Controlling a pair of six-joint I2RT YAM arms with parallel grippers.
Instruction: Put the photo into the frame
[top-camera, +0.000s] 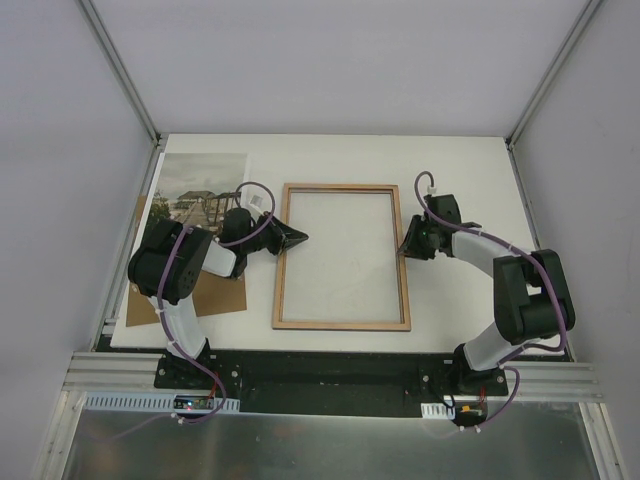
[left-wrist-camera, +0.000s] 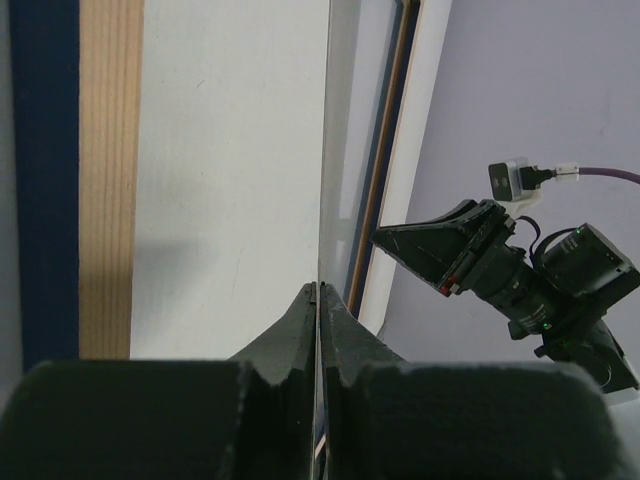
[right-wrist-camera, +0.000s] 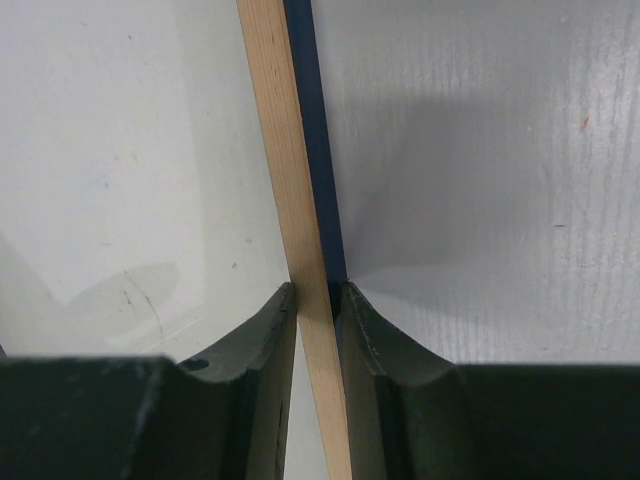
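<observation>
The frame (top-camera: 342, 325) lies in the middle of the table with its light wood back up and its clear pane showing the white table. My left gripper (top-camera: 298, 238) reaches over the frame's left rail. In the left wrist view its jaws (left-wrist-camera: 322, 290) are shut on a thin edge-on sheet that looks like the pane, and a wood and navy rail (left-wrist-camera: 110, 200) shows at the left. My right gripper (top-camera: 404, 247) is part open around the right rail (right-wrist-camera: 280, 150), with wood on one side and navy on the other. The photo (top-camera: 200, 180) lies flat at the far left.
A plain brown backing board (top-camera: 215, 290) lies at the left under my left arm, overlapping the photo's near end. Grey walls enclose the table on three sides. The right arm's gripper shows in the left wrist view (left-wrist-camera: 440, 255).
</observation>
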